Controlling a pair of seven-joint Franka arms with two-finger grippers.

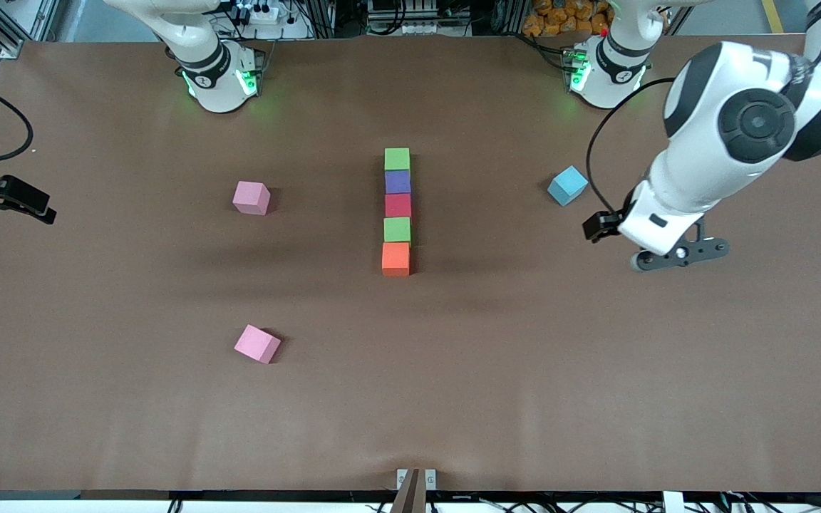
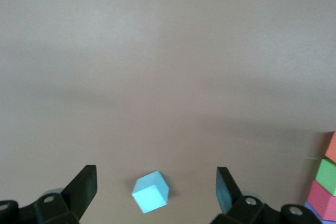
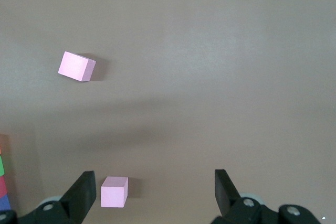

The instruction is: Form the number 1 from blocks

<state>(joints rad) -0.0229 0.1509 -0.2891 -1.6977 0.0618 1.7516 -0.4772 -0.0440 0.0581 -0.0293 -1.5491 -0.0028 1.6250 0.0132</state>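
1. The blocks stand in one straight touching column mid-tabletop (image 1: 97, 427): green block (image 1: 397, 159) farthest from the front camera, then purple block (image 1: 398, 182), red block (image 1: 398, 205), second green block (image 1: 397, 229), and orange block (image 1: 395, 258) nearest.
2. They look light, rigid and matte (probably foam), so a pinch across two flat side faces should hold without slipping.
3. Neighbours touch, leaving only the column's long sides free.
4. The left tool (image 2: 156, 186) hangs spread over bare cloth near the light-blue cube (image 1: 567, 185); the right tool (image 3: 155, 186), spread too, waits at its end, by the pink cubes (image 1: 251, 197).
5. Open room lies all around.
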